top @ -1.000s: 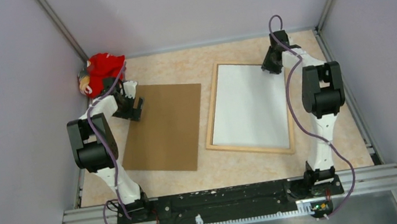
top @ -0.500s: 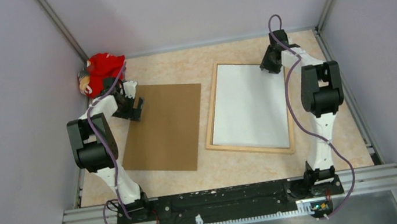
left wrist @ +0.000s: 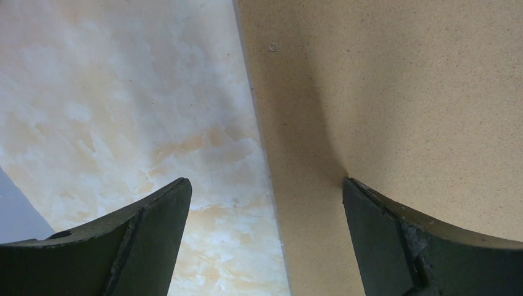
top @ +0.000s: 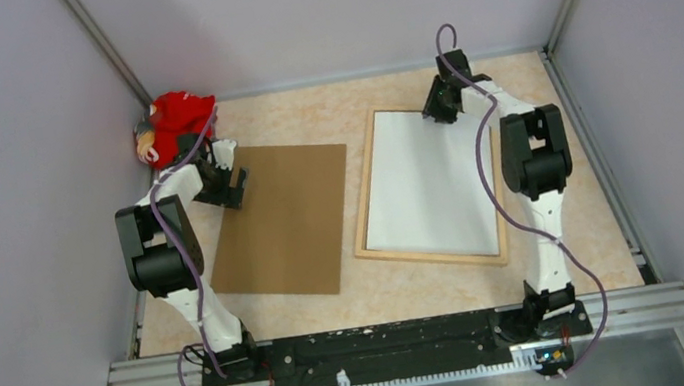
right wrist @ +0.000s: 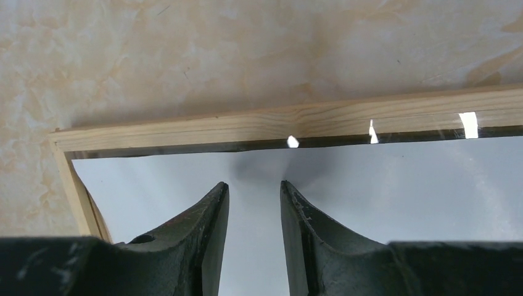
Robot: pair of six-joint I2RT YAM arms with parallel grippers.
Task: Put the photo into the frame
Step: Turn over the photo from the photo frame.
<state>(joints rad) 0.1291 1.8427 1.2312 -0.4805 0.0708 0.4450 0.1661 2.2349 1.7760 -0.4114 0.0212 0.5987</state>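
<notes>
The photo (top: 432, 180) lies in the frame (top: 365, 188) with its plain whitish back up, right of centre on the table. In the right wrist view the photo's back (right wrist: 401, 185) fills the area below the frame's far wooden rail (right wrist: 247, 126). My right gripper (top: 435, 111) is over the photo's far edge, just inside that rail. Its jaws (right wrist: 254, 185) are narrowly apart and hold nothing. My left gripper (top: 235, 190) is wide open and empty, straddling the left edge of the brown backing board (left wrist: 401, 92).
The brown backing board (top: 286, 221) lies flat left of the frame. A red soft toy (top: 175, 124) sits in the far left corner. Grey walls close in the marbled table (left wrist: 123, 92) on three sides.
My right gripper has moved left along the frame's far rail, away from the far right corner. The left arm, board, frame and photo have not moved.
</notes>
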